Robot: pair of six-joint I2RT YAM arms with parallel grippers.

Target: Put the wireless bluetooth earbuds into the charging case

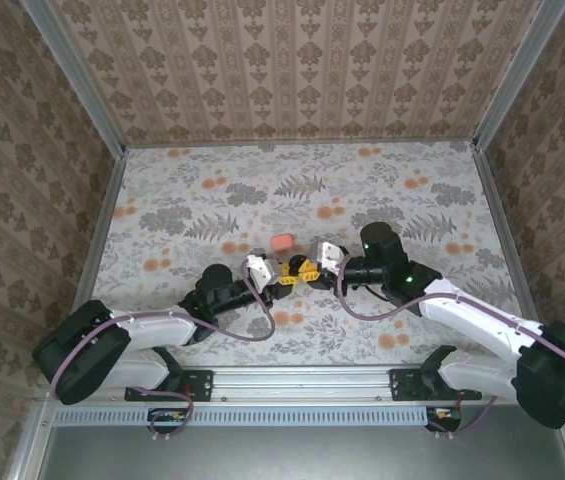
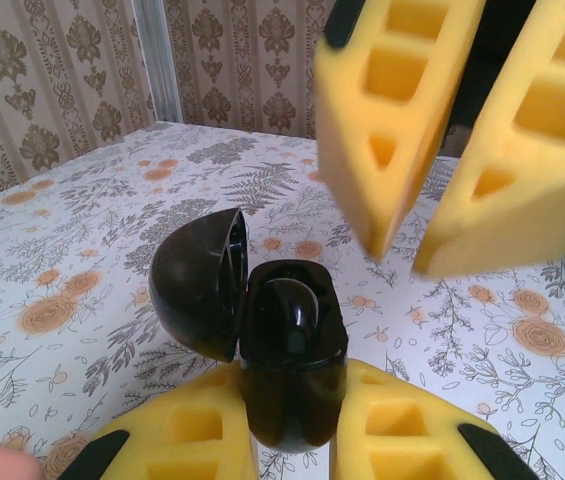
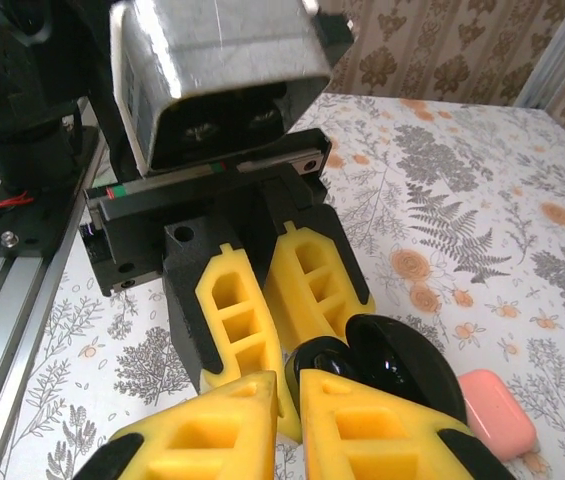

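Observation:
The black charging case [image 2: 292,380] stands upright between the yellow fingers of my left gripper [image 2: 292,405], which is shut on its body. Its domed lid [image 2: 197,280] hangs open to the left. A glossy black earbud [image 2: 294,312] sits in the case's well. My right gripper [image 2: 402,255] hovers just above and to the right of the case mouth, its fingers nearly together with nothing visible between them. In the right wrist view my right gripper [image 3: 290,385] covers part of the case [image 3: 327,360], beside the open lid [image 3: 402,370]. In the top view both grippers meet at mid-table [image 1: 297,270].
A closed salmon-pink case [image 1: 283,242] lies on the floral table just beyond the grippers and also shows as the pink case [image 3: 497,410] in the right wrist view. Patterned walls enclose the table [image 1: 412,200]. The arm rail [image 1: 302,380] runs along the near edge.

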